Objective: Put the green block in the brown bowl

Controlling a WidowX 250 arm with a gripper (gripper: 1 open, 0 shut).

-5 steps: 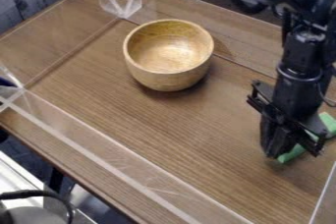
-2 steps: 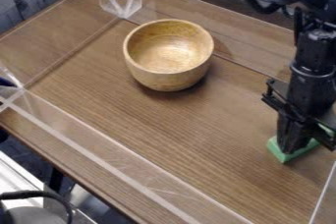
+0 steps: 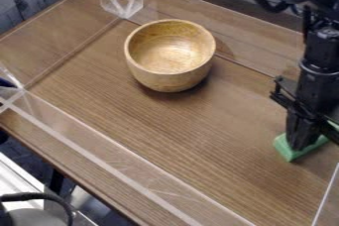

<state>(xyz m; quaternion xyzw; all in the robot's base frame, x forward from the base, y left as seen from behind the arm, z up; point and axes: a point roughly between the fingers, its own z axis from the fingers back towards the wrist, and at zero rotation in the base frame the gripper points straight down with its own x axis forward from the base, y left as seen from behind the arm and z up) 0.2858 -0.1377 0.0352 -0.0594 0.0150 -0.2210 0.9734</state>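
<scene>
Bowl: the brown bowl [image 3: 169,54] is round, light wood with visible grain, thick walls and a smooth rounded rim; it stands upright and empty on the far middle of the table
Block: the green block [image 3: 303,148] is small, flat, bright matte green, lying on the table near its right edge, well apart from the bowl
Surface: the table [image 3: 146,121] is brown wood-grain board with clear plastic walls [image 3: 79,136] along its edges
Gripper: the gripper [image 3: 308,137] is black, points straight down and is closed around the green block, which pokes out below and beside the fingers while resting at table level
</scene>
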